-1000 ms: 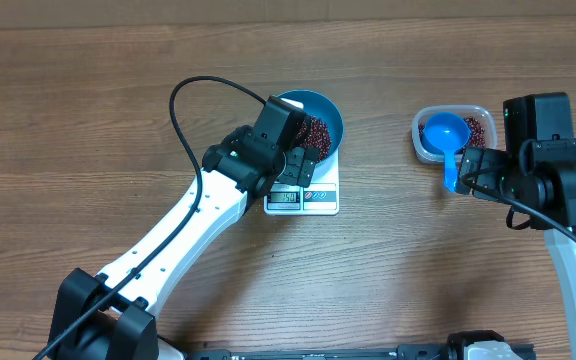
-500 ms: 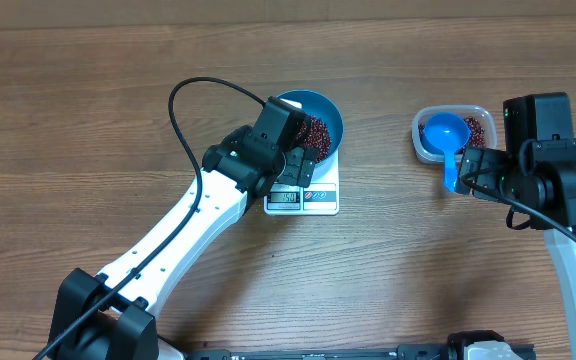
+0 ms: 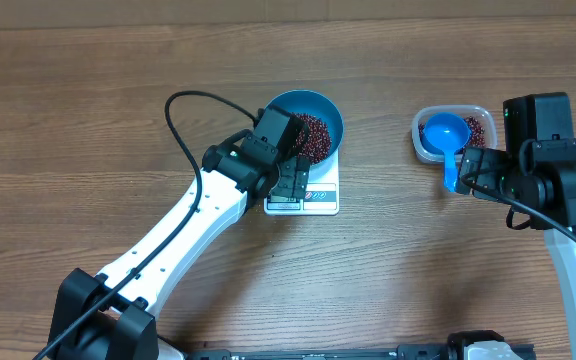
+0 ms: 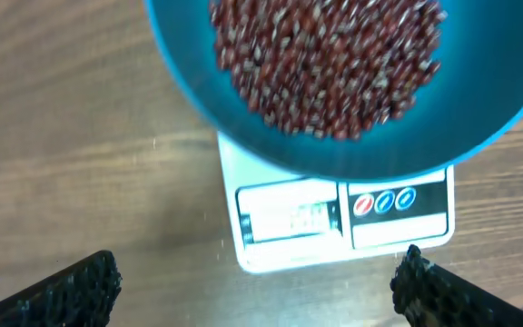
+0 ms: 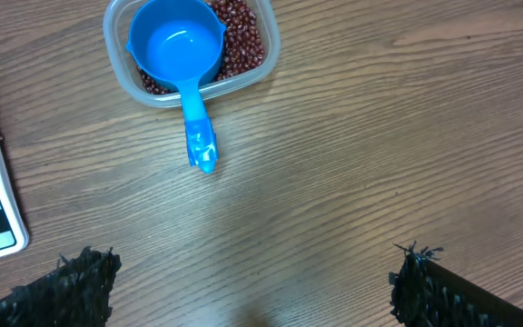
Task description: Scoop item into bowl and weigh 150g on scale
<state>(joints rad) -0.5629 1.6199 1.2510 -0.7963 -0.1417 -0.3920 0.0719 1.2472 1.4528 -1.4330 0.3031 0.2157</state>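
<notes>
Red-brown beans [image 4: 325, 64] lie in a loose heap inside the blue bowl [image 4: 180, 64], which stands on the white kitchen scale [image 4: 230, 154] straight ahead of the left pincer [image 4: 260, 272]. That pincer is spread wide and grasps nothing. Its two dark fingers [image 4: 71, 291] flank the scale's front edge, where the display strip [image 4: 293, 218] faces it, though the digits are too blurred to read. The right pincer [image 5: 254, 263] is likewise released and empty above the bare wooden tabletop [image 5: 379, 136]. Ahead of it and toward its left finger sits a clear plastic tub [image 5: 266, 64] with more beans, apart from the pincer. A small blue scoop [image 5: 175, 41] rests in the tub, cup upward and empty, its handle reaching over the rim back toward the pincer. A corner of the scale shows far to that pincer's left.
</notes>
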